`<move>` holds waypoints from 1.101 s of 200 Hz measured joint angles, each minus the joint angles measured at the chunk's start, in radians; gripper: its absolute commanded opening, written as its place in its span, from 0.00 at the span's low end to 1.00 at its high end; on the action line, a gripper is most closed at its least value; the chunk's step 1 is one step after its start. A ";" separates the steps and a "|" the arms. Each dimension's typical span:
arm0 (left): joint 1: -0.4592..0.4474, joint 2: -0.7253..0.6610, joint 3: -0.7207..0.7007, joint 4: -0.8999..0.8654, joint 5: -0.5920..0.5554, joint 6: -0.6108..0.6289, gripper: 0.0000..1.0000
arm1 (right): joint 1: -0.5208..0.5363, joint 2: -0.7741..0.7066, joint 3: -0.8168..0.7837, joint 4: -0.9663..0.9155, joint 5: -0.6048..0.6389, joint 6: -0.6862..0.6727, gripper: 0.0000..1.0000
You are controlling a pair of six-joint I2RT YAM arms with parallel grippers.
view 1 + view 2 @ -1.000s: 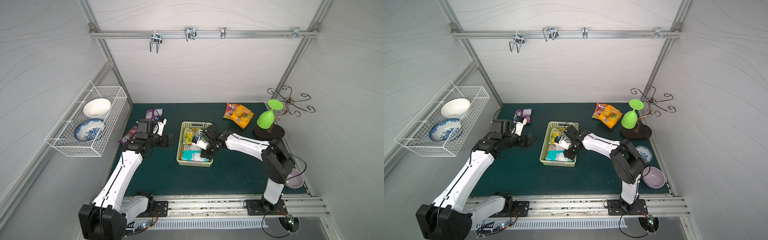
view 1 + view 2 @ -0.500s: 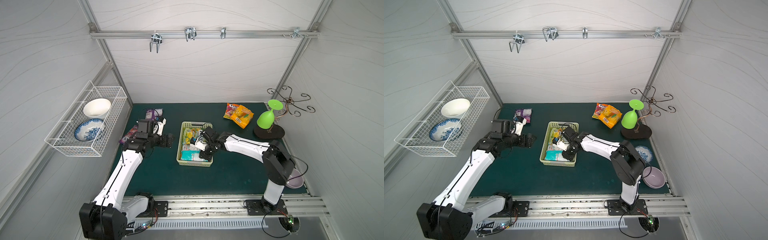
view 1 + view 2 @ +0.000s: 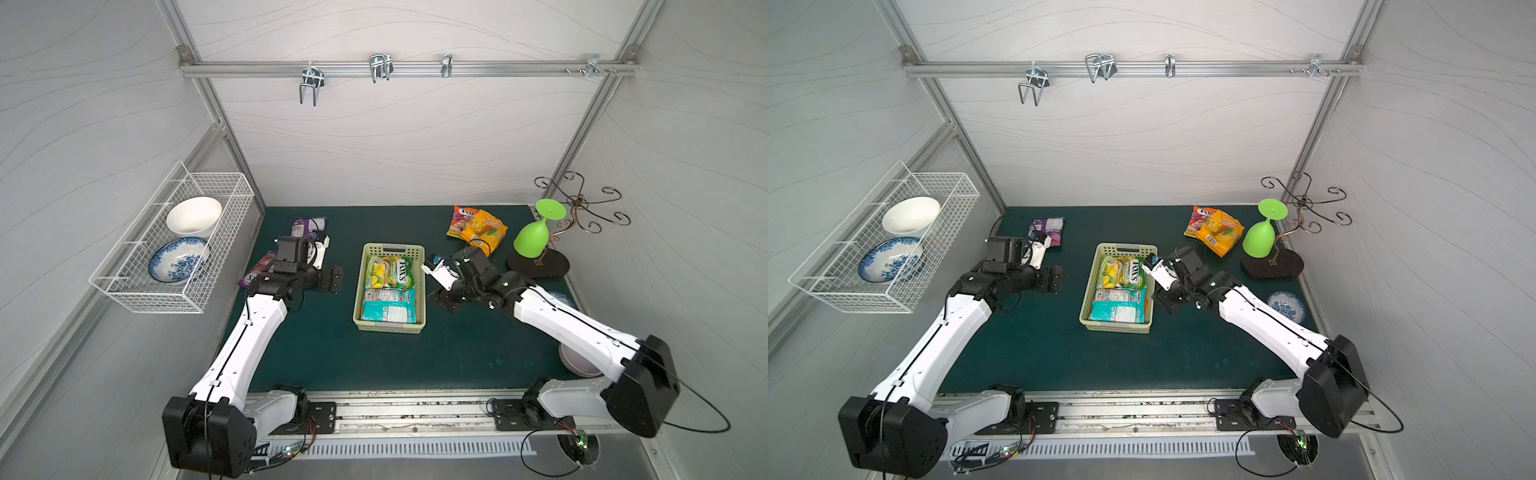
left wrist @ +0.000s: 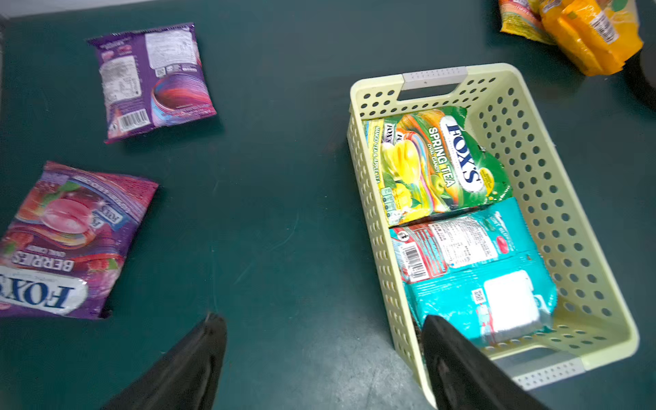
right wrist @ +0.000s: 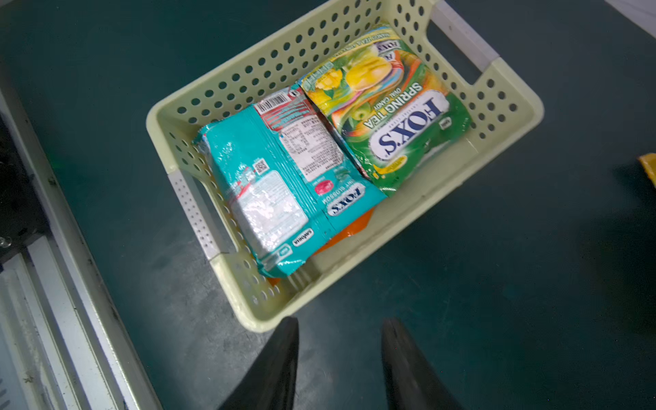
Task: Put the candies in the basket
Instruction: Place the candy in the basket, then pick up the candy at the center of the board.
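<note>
The right gripper point(image 5: 340, 321) has just let go. A second ago it was down over the middle of the basket point(image 3: 390, 327) with its jaws nearly together. Now it has pulled back to the mat point(image 3: 332, 353) just beside the basket's right wall, and its jaws stand apart with nothing between them.

What it left behind looks like the teal FOX'S bag, lying flat at the near end of the basket. At the far end, a green FOX'S Spring Tea bag touches it, and the right wrist view shows a sliver of an orange bag point(image 5: 355, 227) under the teal one. So I'd say that delivery is done and the right arm is free for another.

The left gripper point(image 4: 321, 319) has hardly moved — it hangs over the mat just left of the basket, jaws spread wide and empty.

Plenty is still outside the basket. A purple bag point(image 4: 152, 78) lies label-up and a FOX'S Berries bag point(image 4: 67, 241) is beside it, both well to the left and on the left arm's side. Two more bags, one orange point(image 3: 484, 228) overlapping one that's orange and pink point(image 3: 459, 216), sit at the far right — the right arm's natural next target, I'd guess.
</note>
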 measured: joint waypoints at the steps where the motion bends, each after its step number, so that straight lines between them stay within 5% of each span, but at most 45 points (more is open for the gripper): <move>1: 0.000 0.001 0.002 -0.001 -0.003 0.004 0.90 | -0.003 -0.005 -0.002 0.000 0.003 -0.001 0.46; 68: 0.008 0.177 0.130 -0.059 -0.130 0.328 0.88 | -0.130 -0.240 -0.085 0.006 0.087 0.053 0.73; 119: 0.095 0.333 0.267 -0.113 -0.158 0.560 0.86 | -0.159 -0.329 -0.163 0.028 0.160 0.064 0.96; 220: 0.188 0.580 0.367 -0.035 -0.149 0.980 0.79 | -0.180 -0.420 -0.251 0.096 0.269 0.048 0.99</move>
